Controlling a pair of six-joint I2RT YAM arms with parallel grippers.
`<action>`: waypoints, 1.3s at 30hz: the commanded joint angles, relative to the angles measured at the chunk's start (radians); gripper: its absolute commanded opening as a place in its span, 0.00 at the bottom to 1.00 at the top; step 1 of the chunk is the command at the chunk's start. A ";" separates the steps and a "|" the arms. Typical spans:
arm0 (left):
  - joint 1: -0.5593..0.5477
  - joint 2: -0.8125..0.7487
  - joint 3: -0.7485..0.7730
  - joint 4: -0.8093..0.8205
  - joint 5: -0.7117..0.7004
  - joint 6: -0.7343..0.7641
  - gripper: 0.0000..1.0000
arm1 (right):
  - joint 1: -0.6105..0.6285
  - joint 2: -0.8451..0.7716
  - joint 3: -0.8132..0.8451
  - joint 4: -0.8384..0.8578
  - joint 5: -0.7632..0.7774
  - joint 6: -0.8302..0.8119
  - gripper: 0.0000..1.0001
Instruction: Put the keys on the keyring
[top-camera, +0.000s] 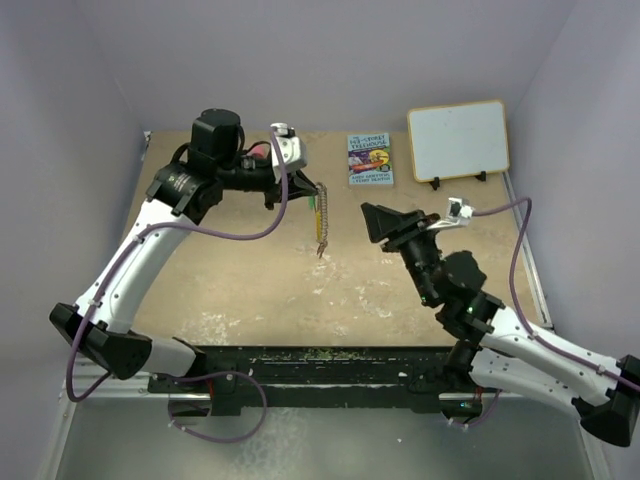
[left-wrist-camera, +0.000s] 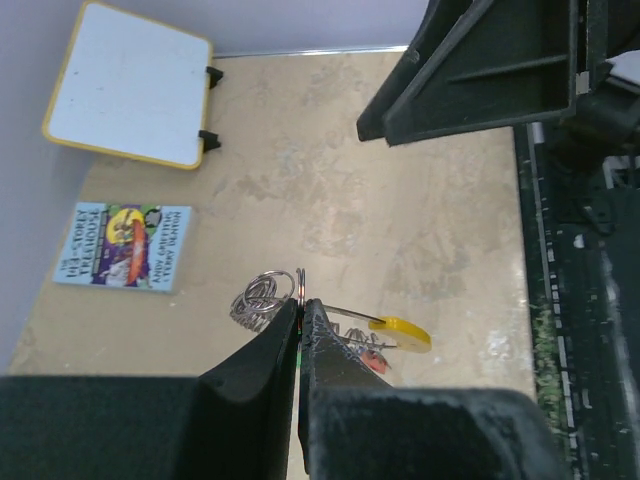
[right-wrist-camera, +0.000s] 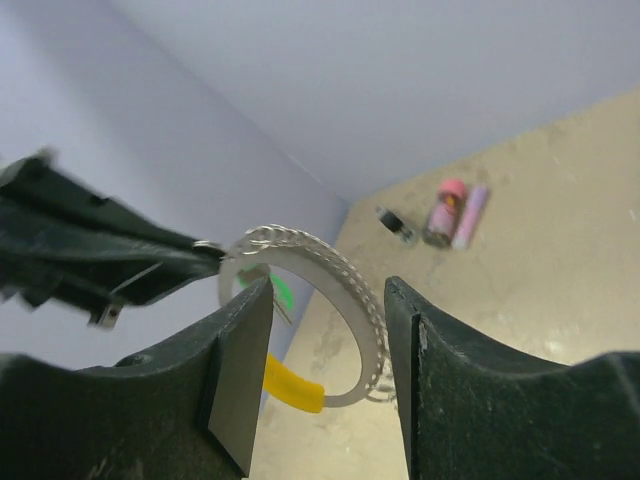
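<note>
Green tag (right-wrist-camera: 284, 293) half behind right claw (right-wrist-camera: 326, 300)

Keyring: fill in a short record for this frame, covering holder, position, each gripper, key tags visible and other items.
keyring: hanging above the table, yellow stretch low
held by: left gripper, shut on its upper edge
right gripper: open, facing the ring, apart from it in the top view
key tags seen: green tag, red tag; blue not visible
far edge: book, whiteboard
</note>
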 joint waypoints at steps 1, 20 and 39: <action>0.015 0.010 0.118 -0.124 0.154 -0.122 0.04 | 0.004 -0.111 -0.073 0.433 -0.233 -0.442 0.54; -0.014 0.250 0.544 -0.905 0.103 0.375 0.04 | 0.004 -0.003 0.308 -0.416 -0.818 -0.700 0.23; -0.106 0.135 0.317 -0.922 0.175 0.383 0.04 | 0.005 0.095 0.325 -0.498 -0.949 -0.708 0.28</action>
